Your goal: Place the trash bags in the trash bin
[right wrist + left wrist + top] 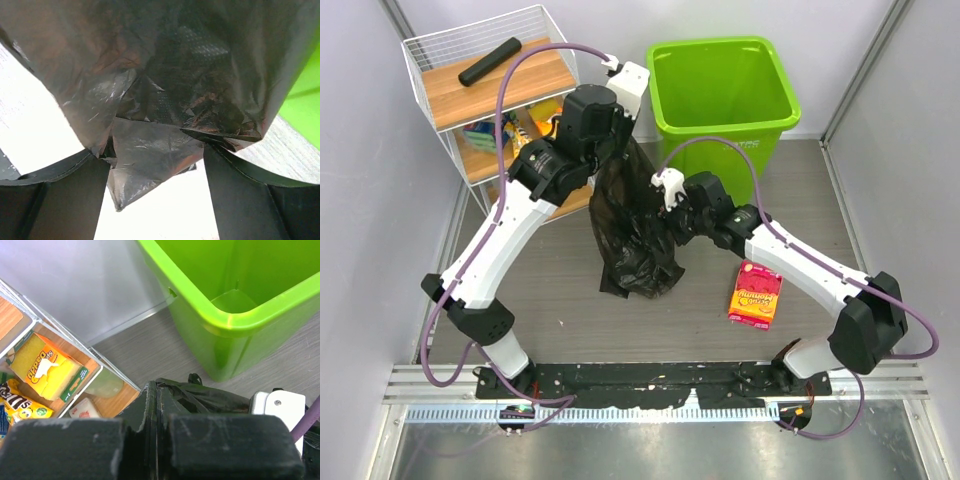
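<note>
Open-topped trash bin (730, 125); wire shelf (520, 85) leftward.

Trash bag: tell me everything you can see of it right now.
The trash bag is thin, glossy black plastic, crinkled and limp. It hangs from the left gripper, whose fingers are shut on its bunched top; its lower end rests crumpled on the table. The right gripper is open around its side folds. It is outside the green bin.

Lettering on the trash bin (720, 122) is unreadable.
</note>
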{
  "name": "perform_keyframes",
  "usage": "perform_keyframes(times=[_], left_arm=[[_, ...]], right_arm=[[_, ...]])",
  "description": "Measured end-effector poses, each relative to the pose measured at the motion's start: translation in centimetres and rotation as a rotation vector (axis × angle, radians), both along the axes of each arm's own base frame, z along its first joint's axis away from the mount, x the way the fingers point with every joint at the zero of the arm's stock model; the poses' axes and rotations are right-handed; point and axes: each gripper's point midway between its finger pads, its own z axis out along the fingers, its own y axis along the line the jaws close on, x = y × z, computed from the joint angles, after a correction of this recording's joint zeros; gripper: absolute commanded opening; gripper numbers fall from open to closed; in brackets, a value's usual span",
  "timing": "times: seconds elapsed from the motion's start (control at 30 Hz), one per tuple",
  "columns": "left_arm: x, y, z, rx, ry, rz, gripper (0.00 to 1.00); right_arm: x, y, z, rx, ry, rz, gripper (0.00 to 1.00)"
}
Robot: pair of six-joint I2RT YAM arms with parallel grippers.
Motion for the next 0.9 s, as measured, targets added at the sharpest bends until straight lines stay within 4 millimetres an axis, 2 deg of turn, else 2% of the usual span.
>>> perform_keyframes(times=[0.07, 0.23, 0.27, 0.3, 0.33, 0.43, 0.53, 0.67, 0.8, 0.9], left_arm=[[0.0, 0.0, -0.1, 0.001, 0.001, 0.0, 0.0], [-0.1, 0.0, -0.9, 0.014, 0.018, -0.006, 0.0], [-0.2, 0.0, -1.2, 0.018, 0.024, -0.01, 0.0], [-0.4, 0.1, -1.5, 0.023, 0.03, -0.013, 0.0], [-0.6, 0.2, -1.8, 0.029, 0.036, -0.017, 0.0], [-1.1, 0.6, -2.2, 0.043, 0.042, -0.026, 0.0], [-1.6, 1.2, -2.0, 0.058, 0.031, -0.031, 0.0], [-2.0, 1.9, -1.8, 0.087, 0.013, -0.033, 0.0], [-2.0, 2.6, -2.4, 0.139, 0.005, -0.028, 0.01], [-1.6, 2.7, -3.7, 0.188, 0.006, -0.023, 0.09]], right_arm=[[0.7, 0.2, 0.2, 0.011, -0.017, -0.02, 0.54], [1.7, 0.2, 0.8, 0.017, -0.058, -0.053, 0.25], [1.8, 0.1, 0.8, 0.013, -0.064, -0.056, 0.16], [1.9, -0.1, 0.9, 0.01, -0.068, -0.063, 0.12], [2.2, -0.2, 1.1, 0.006, -0.076, -0.071, 0.04], [2.9, -1.0, 1.9, -0.002, -0.107, -0.098, 0.02], [3.7, -2.7, 3.4, -0.014, -0.149, -0.147, 0.01], [5.0, -6.1, 7.2, -0.038, -0.251, -0.251, 0.02], [6.0, -9.0, 11.1, -0.051, -0.346, -0.343, 0.01], [6.5, -10.7, 13.4, -0.059, -0.392, -0.393, 0.01]])
